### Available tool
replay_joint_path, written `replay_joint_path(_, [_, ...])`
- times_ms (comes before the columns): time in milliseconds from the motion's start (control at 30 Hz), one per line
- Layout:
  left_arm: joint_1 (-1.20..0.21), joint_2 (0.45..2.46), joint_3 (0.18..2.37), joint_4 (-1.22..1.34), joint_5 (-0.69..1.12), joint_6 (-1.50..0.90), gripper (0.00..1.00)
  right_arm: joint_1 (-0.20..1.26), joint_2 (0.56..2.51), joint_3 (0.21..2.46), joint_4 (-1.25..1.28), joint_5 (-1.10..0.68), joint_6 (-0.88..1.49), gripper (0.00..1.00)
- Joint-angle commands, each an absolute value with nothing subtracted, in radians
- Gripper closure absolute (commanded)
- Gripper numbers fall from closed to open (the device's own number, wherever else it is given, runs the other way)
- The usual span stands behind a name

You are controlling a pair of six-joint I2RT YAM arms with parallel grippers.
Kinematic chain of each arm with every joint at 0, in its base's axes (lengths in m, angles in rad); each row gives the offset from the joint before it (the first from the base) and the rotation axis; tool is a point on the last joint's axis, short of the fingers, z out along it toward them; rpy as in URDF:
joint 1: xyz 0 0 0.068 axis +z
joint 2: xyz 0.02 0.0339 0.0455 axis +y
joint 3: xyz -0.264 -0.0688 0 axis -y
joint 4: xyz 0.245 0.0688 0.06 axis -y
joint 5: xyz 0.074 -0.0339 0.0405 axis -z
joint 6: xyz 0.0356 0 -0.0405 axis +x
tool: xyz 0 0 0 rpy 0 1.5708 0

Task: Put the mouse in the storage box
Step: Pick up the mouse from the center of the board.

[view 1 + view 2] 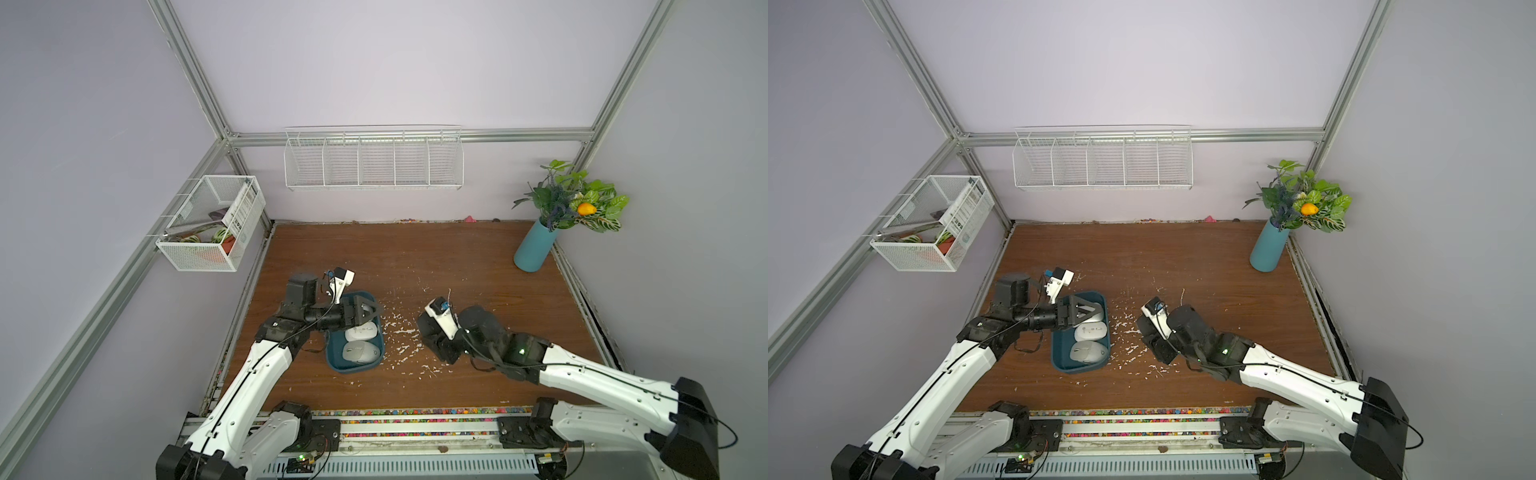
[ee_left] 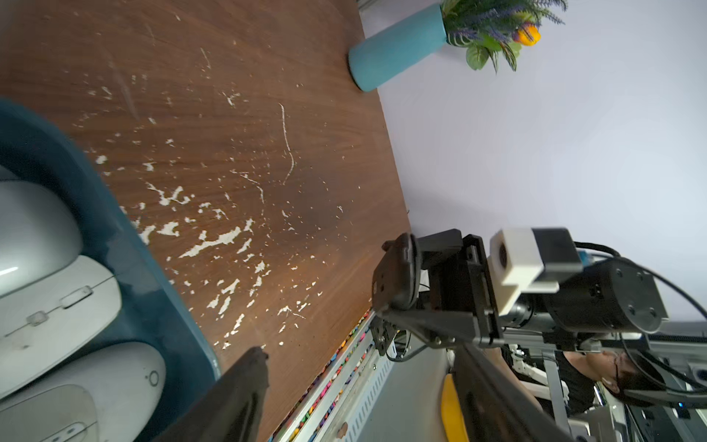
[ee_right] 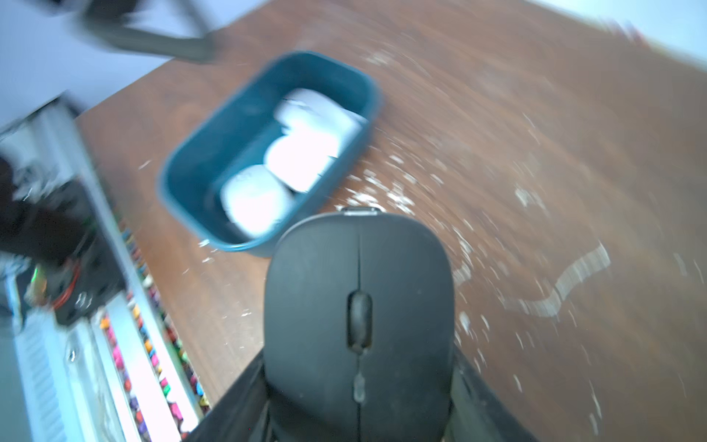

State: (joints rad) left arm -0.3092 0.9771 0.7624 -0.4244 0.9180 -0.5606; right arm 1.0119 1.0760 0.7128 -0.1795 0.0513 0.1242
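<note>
The black mouse (image 3: pixel 359 317) is not in the storage box (image 1: pixel 333 355) yet. It sits clamped at its sides in the right claw (image 1: pixel 430 334), button side facing the wrist camera and nose pointing toward the box. It seems lifted clear of the tabletop (image 1: pixel 457 257), above the scuffed white patch near the middle. The box lies just to the left of it, between the middle and the left edge of the tabletop, with its long side running front to back.

Three light mice already fill the box's right-hand lane in a row: a grey one (image 1: pixel 360 352) nearest the front edge, a white one (image 1: pixel 362 332) behind it, and a third (image 1: pixel 366 308) at the far end. The left-hand lane shows bare teal floor in both top views.

The left claw (image 1: pixel 368 309) hangs over the far end of the box, rolled onto its side. Its jaws are spread with nothing between them.

So the pick looks done and the carry about half done. What is left, as I judge it, is a handover to the left claw, a descent into the bare lane and a release. The left claw would likely need to grip the mouse first.
</note>
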Motion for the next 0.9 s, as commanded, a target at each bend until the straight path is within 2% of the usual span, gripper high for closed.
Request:
replay_joint_path(0, [-0.355, 0.973, 0.745, -0.364, 0.940, -0.581, 0.19, 1.078, 1.097, 0.661, 0.014, 0.002, -0.117, 0.67])
replay_joint_path(167, [-0.390, 0.944, 0.699, -0.335, 0.939, -0.596, 0.18, 1.089, 1.112, 0.638, 0.110, -0.069, -0.159, 0.68])
replay_joint_path(567, [-0.559, 1.000, 0.672, -0.286, 0.860, -0.619, 0.18, 1.089, 1.176, 0.696, 0.080, -0.095, -0.174, 0.68])
replay_joint_path(733, [-0.634, 1.053, 0.680, -0.291, 0.804, -0.622, 0.23, 1.089, 1.186, 0.711, 0.077, -0.095, -0.176, 0.68])
replay_joint_path(867, [-0.671, 1.073, 0.679, -0.268, 0.771, -0.637, 0.31, 1.089, 1.198, 0.715, 0.078, -0.103, -0.174, 0.68])
